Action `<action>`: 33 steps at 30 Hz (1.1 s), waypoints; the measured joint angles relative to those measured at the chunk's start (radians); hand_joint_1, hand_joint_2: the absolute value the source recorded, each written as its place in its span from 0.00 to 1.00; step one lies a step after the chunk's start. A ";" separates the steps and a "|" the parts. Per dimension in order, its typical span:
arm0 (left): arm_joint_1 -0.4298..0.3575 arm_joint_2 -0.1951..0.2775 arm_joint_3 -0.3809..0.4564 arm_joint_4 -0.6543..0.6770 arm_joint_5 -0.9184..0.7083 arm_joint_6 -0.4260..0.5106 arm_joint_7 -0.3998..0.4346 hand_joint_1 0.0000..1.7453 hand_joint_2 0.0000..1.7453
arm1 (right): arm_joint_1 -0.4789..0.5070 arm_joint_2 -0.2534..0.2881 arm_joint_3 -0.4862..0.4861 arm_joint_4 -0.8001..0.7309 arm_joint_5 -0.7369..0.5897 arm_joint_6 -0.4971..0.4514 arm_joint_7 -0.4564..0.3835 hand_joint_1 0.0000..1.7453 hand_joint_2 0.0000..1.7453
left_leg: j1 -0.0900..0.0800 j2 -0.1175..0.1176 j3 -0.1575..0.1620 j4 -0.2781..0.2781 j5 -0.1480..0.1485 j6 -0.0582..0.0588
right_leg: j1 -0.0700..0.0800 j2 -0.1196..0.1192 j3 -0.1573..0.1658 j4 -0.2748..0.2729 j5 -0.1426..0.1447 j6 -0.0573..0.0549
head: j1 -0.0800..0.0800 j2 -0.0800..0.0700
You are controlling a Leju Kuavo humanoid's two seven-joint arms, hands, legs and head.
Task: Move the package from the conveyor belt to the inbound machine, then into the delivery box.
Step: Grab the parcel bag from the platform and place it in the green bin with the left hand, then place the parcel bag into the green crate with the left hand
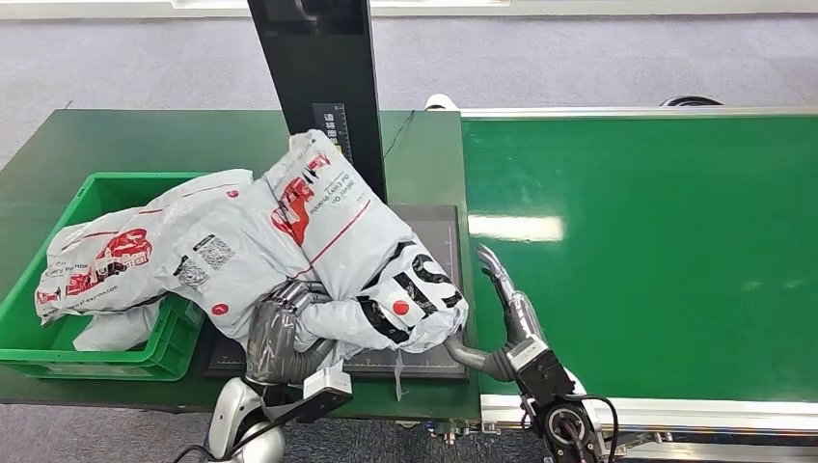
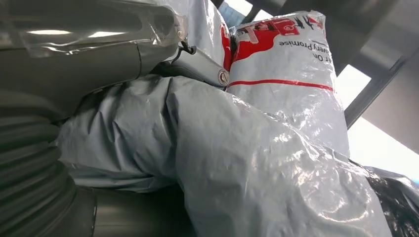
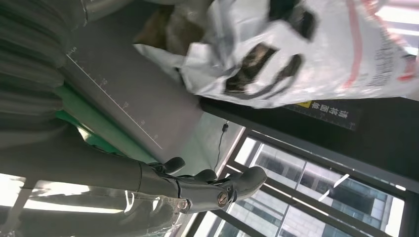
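Observation:
A grey-white package (image 1: 371,256) with red and black print is held up slanted above the inbound machine's dark platform (image 1: 436,224), its far end in the air in front of the black column (image 1: 323,68). My left hand (image 1: 277,338) grips the package's near left end; in the left wrist view the crumpled package (image 2: 247,163) is pressed under the thumb (image 2: 197,66). My right hand (image 1: 504,323) stands at the seam between platform and belt, fingers stretched out and holding nothing, its thumb close to the package's near right corner. The right wrist view shows the fingers (image 3: 217,190) apart from the package (image 3: 306,54).
A green box (image 1: 92,198) stands on the dark green table at the left, with another printed package (image 1: 125,256) lying in it and hanging over its right rim. The bright green conveyor belt (image 1: 656,251) spreads out to the right.

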 joint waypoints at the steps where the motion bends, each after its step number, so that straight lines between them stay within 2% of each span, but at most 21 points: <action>1: 0.001 0.002 -0.001 -0.015 -0.005 0.020 -0.013 1.00 1.00 | -0.004 0.000 0.001 0.001 -0.003 0.000 0.000 0.00 1.00 | 0.000 0.000 0.000 0.000 0.000 0.000 | 0.000 0.000 0.000 0.000 0.000 0.000 | 0.000 0.000; 6: 0.013 0.015 -0.001 -0.107 -0.026 0.111 -0.091 1.00 1.00 | -0.012 -0.001 0.006 0.005 -0.012 -0.003 0.001 0.00 1.00 | 0.000 0.000 -0.001 0.000 0.000 0.000 | 0.000 0.000 0.000 0.000 0.000 0.000 | 0.000 0.000; 9: 0.017 0.018 0.024 -0.168 -0.041 0.119 -0.138 1.00 1.00 | -0.012 -0.003 0.009 0.006 -0.017 -0.009 0.002 0.00 1.00 | 0.000 0.000 -0.001 0.000 0.000 0.000 | 0.000 0.000 -0.001 0.000 0.000 0.000 | 0.000 0.000; 16: 0.025 0.020 0.158 -0.272 -0.097 0.119 -0.234 1.00 1.00 | 0.002 -0.008 0.010 0.004 -0.025 -0.020 0.002 0.00 1.00 | 0.000 0.000 0.000 0.000 0.000 0.000 | 0.000 0.000 -0.001 0.000 0.000 0.000 | 0.000 0.000; 20: 0.030 0.017 0.261 -0.315 -0.160 0.119 -0.245 1.00 1.00 | 0.018 -0.009 0.009 -0.004 -0.025 -0.023 0.003 0.00 1.00 | 0.000 0.001 -0.001 0.000 0.000 0.000 | 0.000 0.000 -0.001 0.000 0.000 0.000 | 0.000 0.000; 23: 0.015 0.022 0.346 -0.325 -0.209 0.119 -0.177 1.00 1.00 | 0.033 -0.011 0.008 -0.016 -0.024 -0.025 0.003 0.00 1.00 | 0.000 0.001 -0.001 0.000 0.000 0.000 | 0.000 0.000 -0.002 0.000 0.000 0.000 | 0.000 0.000; 25: -0.011 0.044 0.387 -0.306 -0.252 0.119 -0.054 1.00 1.00 | 0.044 -0.011 0.006 -0.026 -0.020 -0.026 0.006 0.00 1.00 | 0.000 0.001 -0.001 0.000 0.000 0.000 | 0.000 0.000 -0.002 0.000 0.000 0.000 | 0.000 0.000; 27: -0.049 0.086 0.416 -0.263 -0.279 0.119 0.100 1.00 1.00 | 0.052 -0.012 0.005 -0.037 -0.014 -0.026 0.009 0.00 1.00 | 0.001 0.002 0.000 0.000 0.000 0.000 | 0.001 0.001 -0.002 0.000 0.000 -0.001 | 0.000 0.000; 29: -0.087 0.134 0.440 -0.212 -0.277 0.117 0.204 1.00 1.00 | 0.057 -0.013 0.001 -0.044 -0.010 -0.026 0.010 0.00 1.00 | 0.001 0.003 0.000 0.000 0.001 -0.001 | 0.002 0.002 -0.002 0.000 0.001 -0.001 | 0.000 0.000; 33: -0.149 0.202 0.482 -0.120 -0.255 0.105 0.261 1.00 1.00 | 0.063 -0.016 -0.002 -0.051 -0.005 -0.026 0.010 0.00 1.00 | 0.001 0.003 0.000 0.000 0.001 -0.001 | 0.002 0.002 -0.002 0.001 0.001 -0.002 | 0.000 0.000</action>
